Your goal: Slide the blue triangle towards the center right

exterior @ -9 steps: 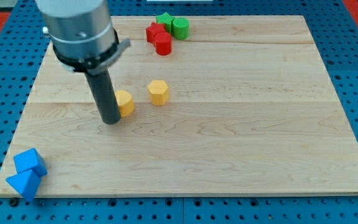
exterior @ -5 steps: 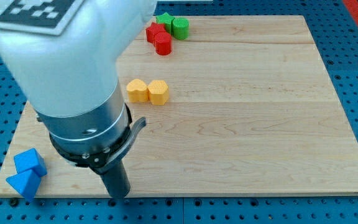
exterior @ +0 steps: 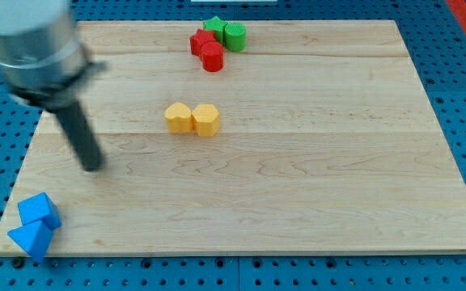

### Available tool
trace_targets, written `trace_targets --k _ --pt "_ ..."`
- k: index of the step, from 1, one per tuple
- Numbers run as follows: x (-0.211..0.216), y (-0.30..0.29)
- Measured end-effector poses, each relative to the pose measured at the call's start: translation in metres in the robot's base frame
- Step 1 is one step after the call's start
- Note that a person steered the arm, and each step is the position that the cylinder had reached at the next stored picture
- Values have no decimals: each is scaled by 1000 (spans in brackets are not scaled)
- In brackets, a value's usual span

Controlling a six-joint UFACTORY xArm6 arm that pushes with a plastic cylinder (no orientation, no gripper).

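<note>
**Approaching the blue triangle, push not yet begun**

My tip (exterior: pixel 92 166) is hovering up-right of the blue triangle (exterior: pixel 29 239), well apart, touching nothing; this tool has no jaws. The triangle is lying at the wooden desk's (exterior: pixel 314 186) bottom-left corner, touching a blue block (exterior: pixel 39 210). Next I judge it needs contact from the triangle's left.

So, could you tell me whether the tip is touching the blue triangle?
Apart. The camera view shows bare wood between my tip and the blue triangle, which lies below it.

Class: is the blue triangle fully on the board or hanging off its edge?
Hanging off: the blue triangle lies partly over the edge at the board's bottom-left corner.
</note>
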State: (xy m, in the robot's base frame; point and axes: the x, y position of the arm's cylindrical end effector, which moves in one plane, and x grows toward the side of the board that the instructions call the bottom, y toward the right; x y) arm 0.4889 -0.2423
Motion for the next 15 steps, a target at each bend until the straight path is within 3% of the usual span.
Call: trace_targets --k 1,4,10,11,12,13,14,15 --pt "4 -61" --pt "128 -58" --pt "130 -8" --pt "129 57" --pt "121 180" --pt "125 219" --pt "96 245" --pt "24 208"
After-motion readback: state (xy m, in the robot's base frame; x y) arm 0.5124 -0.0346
